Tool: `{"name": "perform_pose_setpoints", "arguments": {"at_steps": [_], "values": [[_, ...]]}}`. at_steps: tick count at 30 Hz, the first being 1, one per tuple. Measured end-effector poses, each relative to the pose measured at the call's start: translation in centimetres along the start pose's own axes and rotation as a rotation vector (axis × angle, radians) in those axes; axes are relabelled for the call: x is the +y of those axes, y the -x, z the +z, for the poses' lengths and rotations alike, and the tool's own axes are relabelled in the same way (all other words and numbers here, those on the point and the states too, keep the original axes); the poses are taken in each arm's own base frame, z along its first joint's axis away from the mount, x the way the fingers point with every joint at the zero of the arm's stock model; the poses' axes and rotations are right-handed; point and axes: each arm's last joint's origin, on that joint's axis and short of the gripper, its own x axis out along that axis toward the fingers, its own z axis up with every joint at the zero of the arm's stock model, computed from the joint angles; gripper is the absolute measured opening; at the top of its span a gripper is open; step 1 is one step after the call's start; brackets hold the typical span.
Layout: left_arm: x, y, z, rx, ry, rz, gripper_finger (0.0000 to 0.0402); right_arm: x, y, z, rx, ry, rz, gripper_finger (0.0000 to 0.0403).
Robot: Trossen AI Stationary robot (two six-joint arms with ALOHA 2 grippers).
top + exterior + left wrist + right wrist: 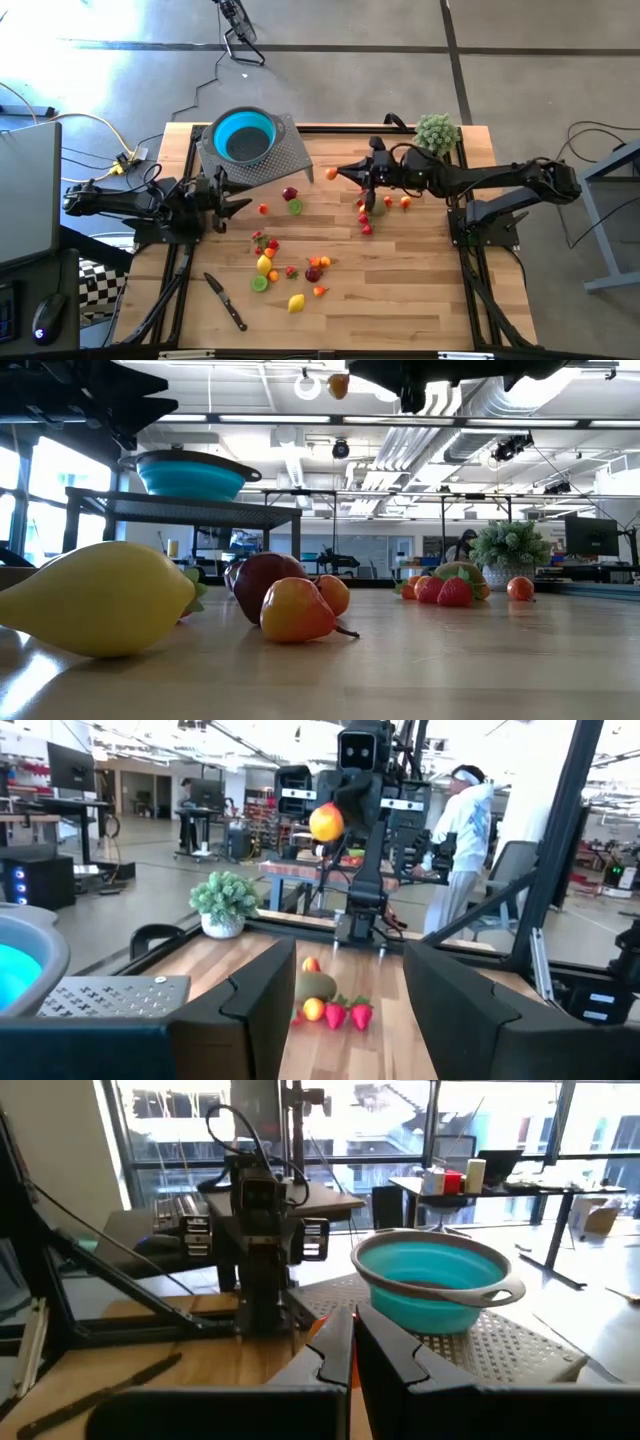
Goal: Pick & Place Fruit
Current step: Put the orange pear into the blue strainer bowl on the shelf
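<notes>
fruit (293,268) scattered loose across wooden table (420,290), mostly mid-table, one cluster below right arm. right gripper (338,173) raised above table, fingers pinched shut on small orange fruit (331,173), carried clear of surface, just right of perforated stand (290,150). teal bowl (241,137) sitting on that stand at far left corner. left gripper (243,202) raised beside stand, fingers partly spread, holding nothing. black-handled knife (226,301) near front edge.
</notes>
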Motion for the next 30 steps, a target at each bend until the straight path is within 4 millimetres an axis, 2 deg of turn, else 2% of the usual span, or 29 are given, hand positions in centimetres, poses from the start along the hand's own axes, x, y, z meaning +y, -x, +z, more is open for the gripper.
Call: {"name": "perform_pose_setpoints", "arguments": {"at_steps": [4, 9, 14, 18, 24, 30], "values": [[0.0, 0.0, 0.0, 0.002, 0.002, 0.0, 0.0184, 0.0, -0.1, 0.1, -0.011, -0.004, 0.0, 0.0003], [0.0, 0.0, 0.0, 0.0, 0.004, 0.0, 0.0184, 0.2, -1.0, -0.7, -0.015, -0.03, 0.006, 0.0003], [0.1, 0.0, 0.0, -0.003, 0.004, 0.024, 0.0184, 0.6, -3.5, -0.6, 0.026, -0.038, 0.019, 0.0003], [0.1, 0.0, 0.0, -0.003, 0.005, 0.024, 0.0184, 0.6, -5.7, 0.2, 0.07, -0.028, 0.017, 0.0003], [0.0, 0.0, 0.0, 0.002, 0.012, 0.009, 0.0184, 0.1, -8.9, 2.1, 0.035, 0.013, 0.038, 0.0003], [0.0, 0.0, -0.2, 0.02, 0.009, -0.02, 0.0184, -1.0, -12.7, 2.6, 0.023, 0.032, 0.075, 0.0003]]}}
